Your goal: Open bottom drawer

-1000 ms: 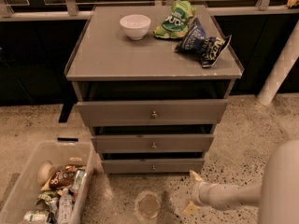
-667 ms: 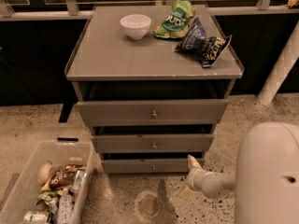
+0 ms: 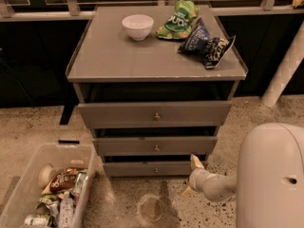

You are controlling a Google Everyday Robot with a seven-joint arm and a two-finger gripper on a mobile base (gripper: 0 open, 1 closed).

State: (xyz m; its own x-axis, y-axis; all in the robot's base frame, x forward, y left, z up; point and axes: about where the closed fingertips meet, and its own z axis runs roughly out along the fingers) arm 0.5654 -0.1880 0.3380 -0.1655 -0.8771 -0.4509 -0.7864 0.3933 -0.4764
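"Camera view, item one: gripper (image 3: 191, 176) posn?"

"Low, nr the floor, at the end of a pale forearm coming from the robot's white body (image 3: 273, 175) at lower right. Sits just beside the right end of the bottom drawer (image 3: 137, 169). Claw is spread wide, one tan fingertip (image 3: 195, 161) up by the drawer's corner, the other down twd the floor. Holds nothing. Contact w/ the drawer: cannot tell."

"Drawer itself?"

"Lowest of three grey fronts, small round knob (image 3: 156, 170) at ctr. Knob is well left of the claw. Mid drawer (image 3: 128, 146) and top drawer (image 3: 118, 114) above it, each w/ its own knob."

"Obstructions?"

"Clear plastic bin (image 3: 53, 148) on the floor, left of the drawers, near the bottom drawer's left end. Full of bottles, cans and wrappers. Round stain (image 3: 152, 208) on the speckled floor in front of the drawer. White post (image 3: 285, 70) leans at far right."

"On top of the cabinet (image 3: 118, 61)?"

"White bowl (image 3: 137, 26), upright, rear left of ctr. Green snack bag (image 3: 178, 20) just right of it. Dark blue snack bag (image 3: 206, 42) fwd of that, crumpled, nr the right edge, touching the green one."

"Labels?"

"White lettering on the green bag, pale print on the blue. Neither legible. Bin labels also unreadable."
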